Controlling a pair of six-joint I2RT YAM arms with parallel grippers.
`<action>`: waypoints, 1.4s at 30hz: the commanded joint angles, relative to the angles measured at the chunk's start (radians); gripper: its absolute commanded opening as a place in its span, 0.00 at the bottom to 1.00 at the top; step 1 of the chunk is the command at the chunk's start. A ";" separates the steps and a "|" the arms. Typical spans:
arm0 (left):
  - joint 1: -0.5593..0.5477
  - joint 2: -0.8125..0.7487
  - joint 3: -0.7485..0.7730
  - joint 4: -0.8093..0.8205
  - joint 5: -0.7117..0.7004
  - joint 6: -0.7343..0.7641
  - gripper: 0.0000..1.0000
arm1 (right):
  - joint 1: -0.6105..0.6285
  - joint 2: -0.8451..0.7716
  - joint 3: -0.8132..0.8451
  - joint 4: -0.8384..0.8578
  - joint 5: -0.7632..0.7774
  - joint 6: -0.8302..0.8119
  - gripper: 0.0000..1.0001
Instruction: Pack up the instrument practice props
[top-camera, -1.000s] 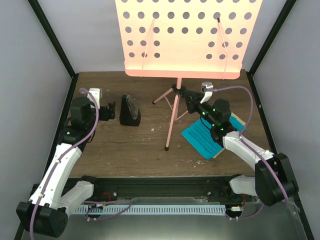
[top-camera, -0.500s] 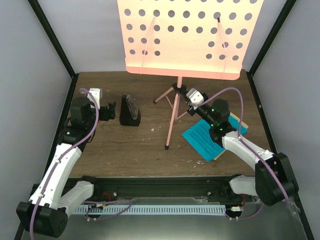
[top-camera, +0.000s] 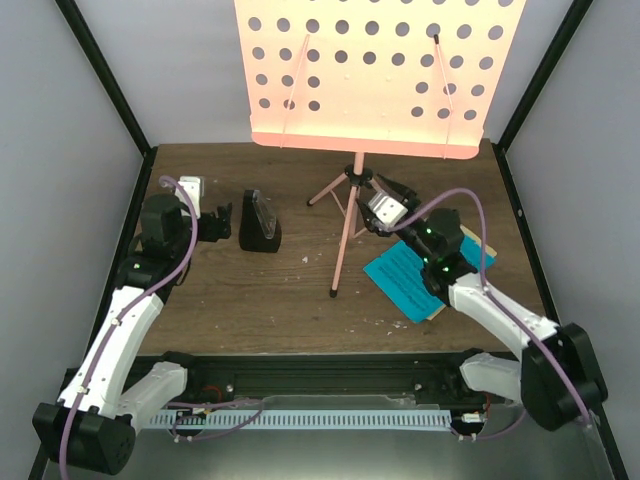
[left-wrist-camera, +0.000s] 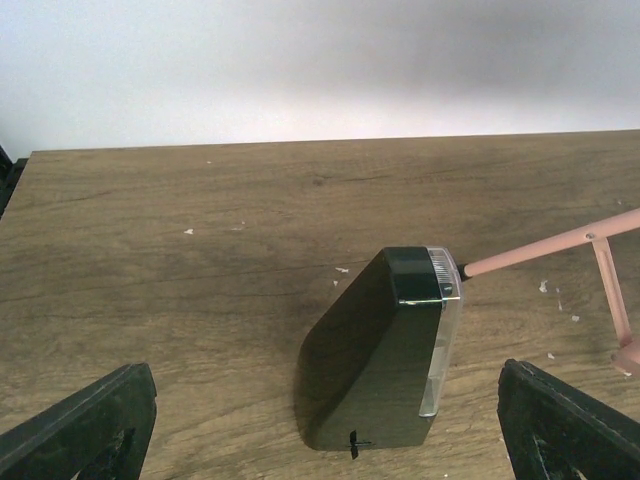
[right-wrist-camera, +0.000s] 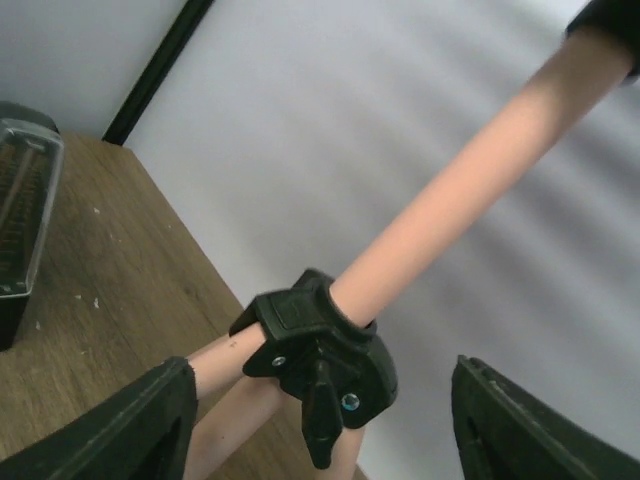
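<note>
Right wrist shows your right gripper (right-wrist-camera: 318, 425), jaws spread, facing the black collar (right-wrist-camera: 315, 345) of the music stand (top-camera: 370, 70) near the far edge of the bench (top-camera: 300, 290). Centre it between them before closing, or the stand may tip. Your left gripper (top-camera: 222, 222), jaws spread, faces the metronome (left-wrist-camera: 385, 350) by the left edge.

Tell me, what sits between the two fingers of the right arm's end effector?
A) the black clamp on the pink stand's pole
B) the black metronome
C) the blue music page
A: in the right wrist view, the right end effector is open, with the black clamp on the pink pole in the gap between its fingers.
</note>
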 joint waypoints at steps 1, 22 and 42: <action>0.004 0.008 0.003 0.004 0.003 -0.004 0.94 | 0.010 -0.142 -0.060 0.032 -0.044 0.210 0.75; 0.002 0.022 0.004 0.002 0.003 -0.002 0.94 | -0.038 -0.117 -0.124 -0.006 0.040 1.874 0.97; 0.003 0.002 0.006 0.000 0.004 -0.004 0.95 | -0.052 0.090 0.033 0.134 -0.073 2.281 0.43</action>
